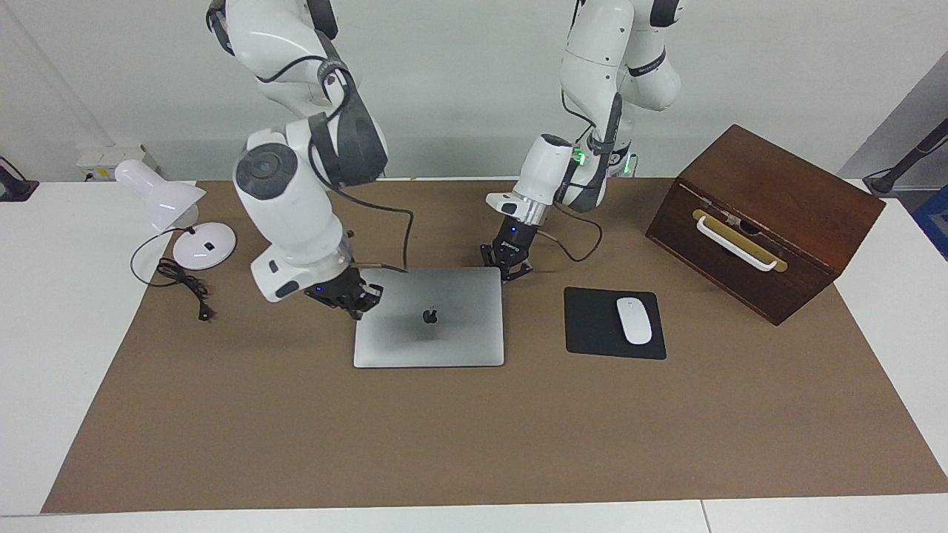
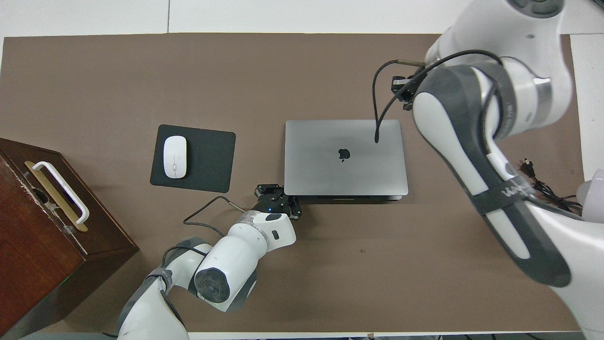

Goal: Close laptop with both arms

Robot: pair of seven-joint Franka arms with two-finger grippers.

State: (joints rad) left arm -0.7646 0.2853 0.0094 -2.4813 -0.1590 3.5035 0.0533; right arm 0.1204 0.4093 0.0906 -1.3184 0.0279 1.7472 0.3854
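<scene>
Silver-grey aluminium is all you see of the laptop (image 1: 429, 317): its lid lies flat over the deck, logo up, on the brown mat of the counter (image 1: 474, 429), with only a thin seam showing along the edge nearest the robots in the overhead view. By that, you can judge the closing essentially done, or at most short of a last press. Its long axis runs from one arm's end of the counter toward the other, so each arm has a corner of that robot-side edge on its own side. Your left hand (image 1: 508, 265) sits low just beside the corner toward the black mouse pad (image 1: 592, 326); whether it touches the lid I cannot tell. Your right hand (image 1: 354, 298) is raised well above the table, near the lid's far corner on its own side. Both hands are clenched. The left one is the closer, the laptop lying between them.
</scene>
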